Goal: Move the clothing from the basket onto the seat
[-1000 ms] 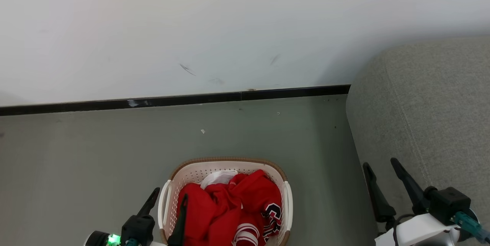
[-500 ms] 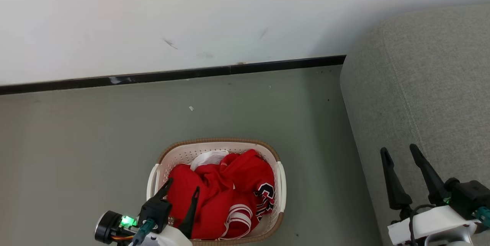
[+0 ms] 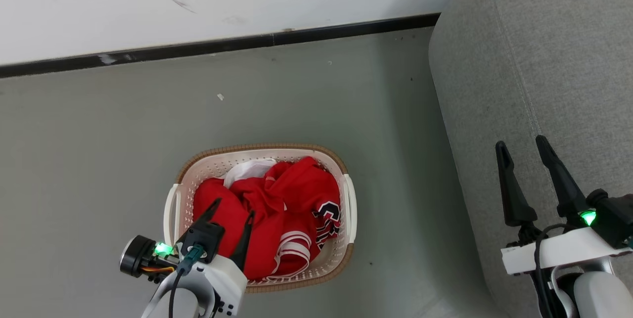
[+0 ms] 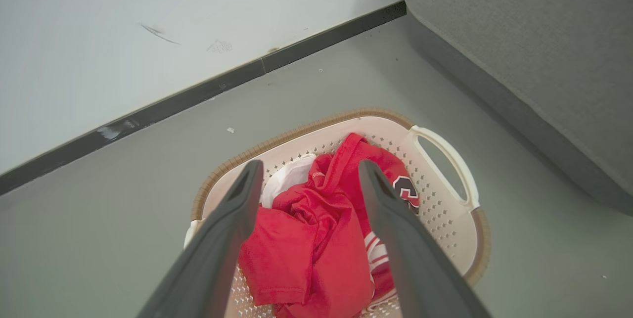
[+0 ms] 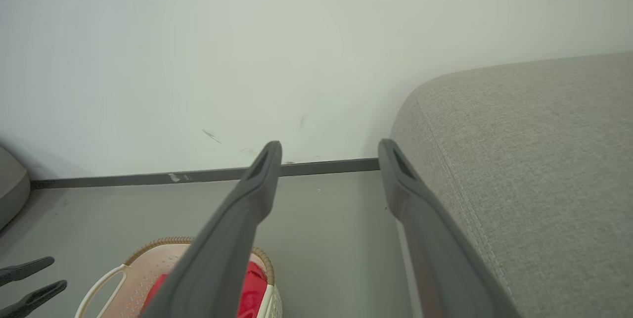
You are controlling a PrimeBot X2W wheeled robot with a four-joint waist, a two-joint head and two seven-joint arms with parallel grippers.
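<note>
One navy-and-white letter (image 3: pixel 327 212) — perhaps a C, half folded — on the red clothing (image 3: pixel 277 199)

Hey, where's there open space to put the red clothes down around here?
The large grey fabric seat is bare ahead of the right tool. Grey floor is open between the black baseboard and the cream perforated basket. The basket itself is crowded with red clothing.

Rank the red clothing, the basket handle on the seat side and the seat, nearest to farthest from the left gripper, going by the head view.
1. Red clothing, directly under the open left gripper.
2. Basket handle, on the right side of the basket.
3. Seat, farthest, off to the right.
</note>
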